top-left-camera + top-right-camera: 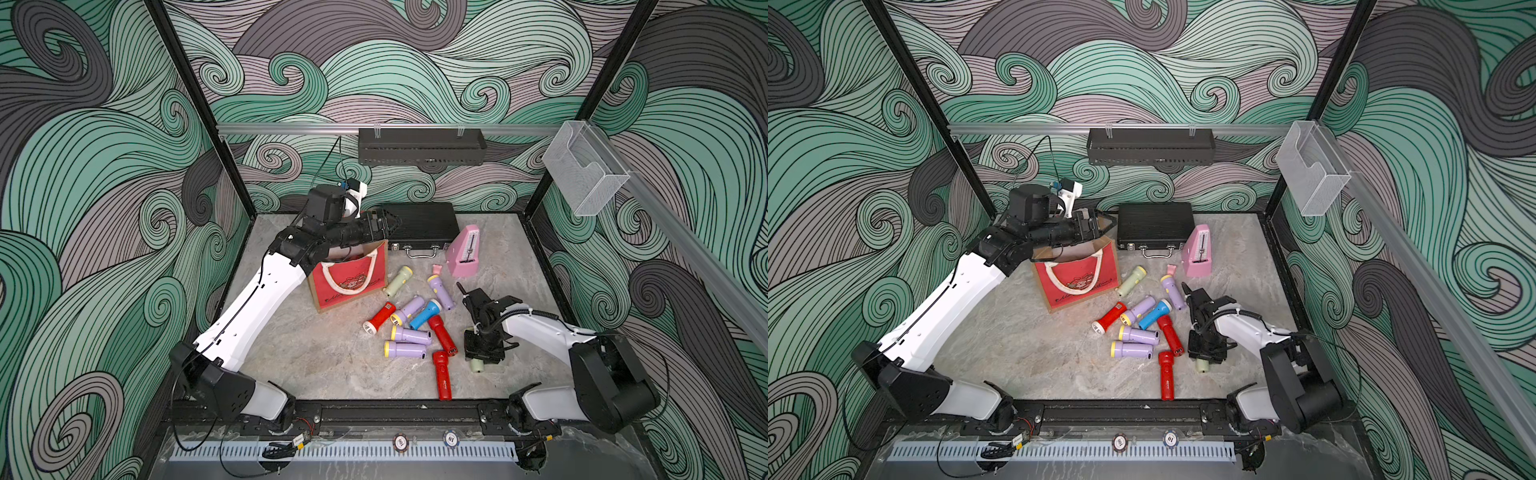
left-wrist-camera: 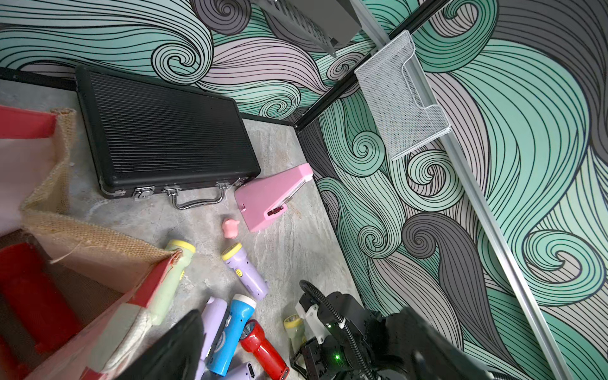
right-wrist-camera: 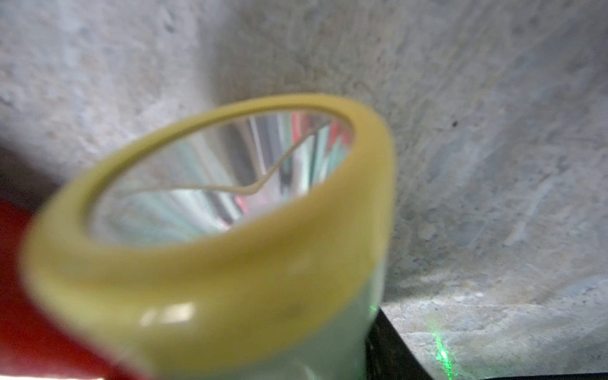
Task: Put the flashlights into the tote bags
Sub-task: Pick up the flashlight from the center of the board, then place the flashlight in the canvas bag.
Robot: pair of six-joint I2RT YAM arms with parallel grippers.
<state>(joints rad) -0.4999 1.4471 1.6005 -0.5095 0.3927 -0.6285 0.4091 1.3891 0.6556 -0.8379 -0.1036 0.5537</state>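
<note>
Step in hand, as judged: pick-up of one pale green flashlight (image 1: 477, 365) by the right hand (image 1: 482, 354), for carriage to the tote bag (image 1: 353, 280). This hand points down at the surface (image 1: 316, 357), well apart from the bag, on its right-arm side and nearer the robot's base. The flashlight's tail shows just beneath the hand in both top views. In the right wrist view its yellow head (image 3: 230, 263) fills the picture, with a dark finger (image 3: 394, 348) just beside the body. The jaws appear to stand about the body, but whether they are clenched on it cannot be told, and nothing shows it clear of the surface. The left hand (image 1: 392, 224) hovers over the bag's far rim, released and carrying nothing. The bag stands upright with its mouth agape, and a red flashlight (image 2: 33, 296) lies inside. Nine loose flashlights (image 1: 411, 334) lie scattered on the surface between the bag and the right hand, the nearest a pale green one just beside the bag. The task is judged early, most items being outstanding. The next move calls for a firm grip, a lift high enough to clear the heap and the bag's rim, and a release over the mouth. The left arm above the bag may obstruct that approach. The black case (image 1: 419, 222) and pink metronome (image 1: 465, 253) beyond the bag are not part of the job.
</note>
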